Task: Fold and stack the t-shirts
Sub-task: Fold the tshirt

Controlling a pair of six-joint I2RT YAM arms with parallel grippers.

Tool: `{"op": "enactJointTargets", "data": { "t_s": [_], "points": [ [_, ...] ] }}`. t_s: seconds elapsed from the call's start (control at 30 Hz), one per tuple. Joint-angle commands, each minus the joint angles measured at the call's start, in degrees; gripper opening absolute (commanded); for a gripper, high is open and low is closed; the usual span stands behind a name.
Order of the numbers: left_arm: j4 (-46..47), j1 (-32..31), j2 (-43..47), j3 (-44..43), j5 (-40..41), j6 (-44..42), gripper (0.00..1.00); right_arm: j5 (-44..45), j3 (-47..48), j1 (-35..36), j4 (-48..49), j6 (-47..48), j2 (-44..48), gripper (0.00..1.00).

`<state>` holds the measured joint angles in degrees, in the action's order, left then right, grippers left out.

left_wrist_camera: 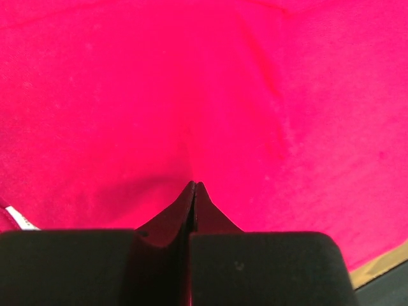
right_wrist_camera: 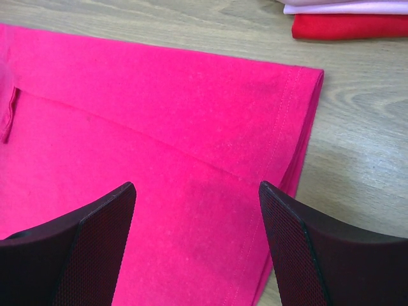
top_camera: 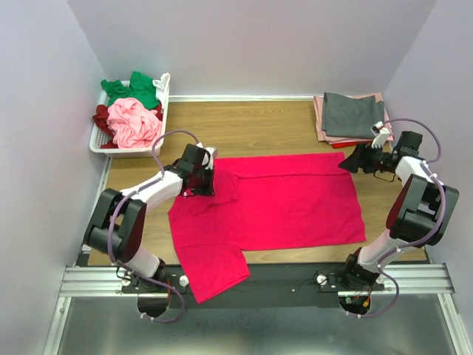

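Observation:
The crimson-pink t-shirt (top_camera: 281, 200) lies spread across the middle of the table, its near left part hanging over the front edge. My left gripper (top_camera: 207, 180) is at the shirt's left end, where a flap is folded over. In the left wrist view it (left_wrist_camera: 194, 185) is shut, and the fabric (left_wrist_camera: 191, 95) creases to a point at its tips. My right gripper (top_camera: 349, 161) is open just above the shirt's far right corner. In the right wrist view it (right_wrist_camera: 197, 191) straddles the hem of the shirt (right_wrist_camera: 159, 127) without touching it.
A stack of folded shirts sits at the back right: grey (top_camera: 352, 115) on top, dusty pink (top_camera: 319, 118) and red (top_camera: 344, 143) below; the red one (right_wrist_camera: 347, 25) also shows in the right wrist view. A white basket (top_camera: 103, 144) at the back left holds green (top_camera: 133, 90), light pink (top_camera: 133, 122) and maroon (top_camera: 102, 118) shirts.

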<state>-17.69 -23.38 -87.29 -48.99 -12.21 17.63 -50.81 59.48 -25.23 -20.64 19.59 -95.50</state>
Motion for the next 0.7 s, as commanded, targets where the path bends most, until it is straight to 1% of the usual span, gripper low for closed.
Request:
{"op": "enactJointTargets", "data": {
  "t_s": [0.0, 0.13, 0.17, 0.2, 0.23, 0.33, 0.37, 0.43, 0.47, 0.53, 0.57, 0.67],
  "points": [
    [-0.2, -0.6, -3.7, 0.7, 2.2, -0.1, 0.04, -1.2, 1.5, -0.3, -1.4, 1.1, -0.9, 0.85],
    [0.0, -2.0, -5.4, 0.7, -0.7, -0.6, 0.05, -0.6, 1.7, -0.3, -1.6, 1.1, -1.1, 0.85],
    [0.0, -2.0, -5.4, 0.7, -0.8, -0.7, 0.09, -0.4, 1.8, -0.3, -1.6, 1.1, -1.2, 0.85],
    [-0.1, -2.0, -5.3, 0.4, 0.0, -0.7, 0.15, 0.1, 2.0, -0.3, -1.6, 1.0, -1.4, 0.85],
    [-0.4, -2.0, -5.3, 0.4, 0.0, -0.8, 0.17, 0.5, 2.0, -0.3, -1.6, 1.0, -1.4, 0.85],
    [-2.0, -2.0, -1.2, -1.3, 3.1, -0.1, 0.29, 2.7, 2.7, -0.3, -1.9, 0.8, -1.9, 0.85],
    [-3.3, -1.9, 1.9, -3.0, 5.3, -0.1, 0.36, 3.6, 2.9, -0.3, -1.9, 0.4, -2.6, 0.85],
    [-4.1, -1.9, 5.1, -5.0, 7.5, -0.1, 0.43, 6.4, 4.3, -0.3, -1.9, -0.1, -3.6, 0.85],
    [-4.7, -1.8, 8.1, -6.9, 9.7, -0.4, 0.48, 7.6, 5.1, -0.2, -2.1, -0.4, -5.2, 0.84],
    [-4.5, -1.5, 10.7, -8.4, 11.8, -1.5, 0.53, 9.9, 6.6, 0.5, -2.3, -1.3, -7.0, 0.84],
    [-3.3, -1.1, 13.0, -8.7, 15.9, -2.1, 0.56, 12.4, 8.3, 1.4, -2.4, -1.7, -8.4, 0.84],
    [-0.5, -0.2, 16.6, -7.4, 19.9, -3.7, 0.59, 16.5, 11.7, 3.6, -2.6, -2.7, -12.5, 0.83]
  ]
}}
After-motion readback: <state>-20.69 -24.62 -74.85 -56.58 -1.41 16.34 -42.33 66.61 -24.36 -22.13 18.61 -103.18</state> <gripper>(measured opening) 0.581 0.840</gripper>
